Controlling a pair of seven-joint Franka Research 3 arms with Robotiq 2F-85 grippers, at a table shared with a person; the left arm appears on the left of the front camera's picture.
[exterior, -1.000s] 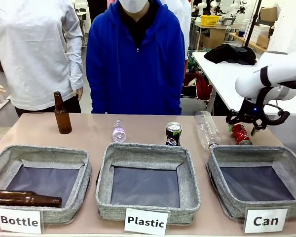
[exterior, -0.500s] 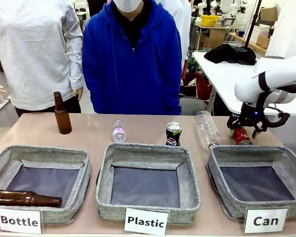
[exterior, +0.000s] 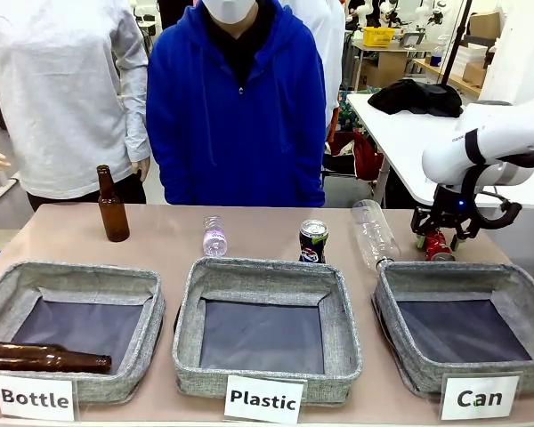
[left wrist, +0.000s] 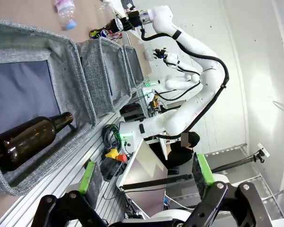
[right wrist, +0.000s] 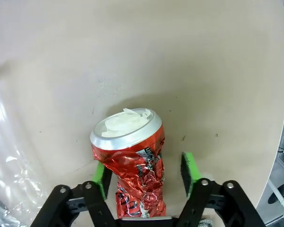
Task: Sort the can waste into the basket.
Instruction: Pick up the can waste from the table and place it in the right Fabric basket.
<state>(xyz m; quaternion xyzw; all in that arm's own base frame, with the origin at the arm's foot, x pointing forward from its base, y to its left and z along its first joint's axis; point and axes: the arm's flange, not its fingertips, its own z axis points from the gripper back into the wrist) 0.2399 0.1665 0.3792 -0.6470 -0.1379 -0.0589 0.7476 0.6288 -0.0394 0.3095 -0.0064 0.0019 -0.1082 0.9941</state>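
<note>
Tan desk (exterior: 160,233) up front, three grey baskets in a row, people standing behind. Over on the right, the right pincer (exterior: 440,233) hangs over the crushed red can (exterior: 438,249), which lies just behind the basket (exterior: 516,283) labelled "Can". The black can (exterior: 313,241) stands mid-desk.

Left wrist view: the left pincer (left wrist: 144,176) sits released, holding nothing.

Right wrist view: jaws spread around the red can (right wrist: 132,156), one pad (right wrist: 102,178) just beside it, the other apart. Best to centre first, then squeeze gently, because that crumpled metal could skid.

Glossy crinkled metal can (right wrist: 135,165), matt woven-fabric basket (exterior: 445,280)
</note>
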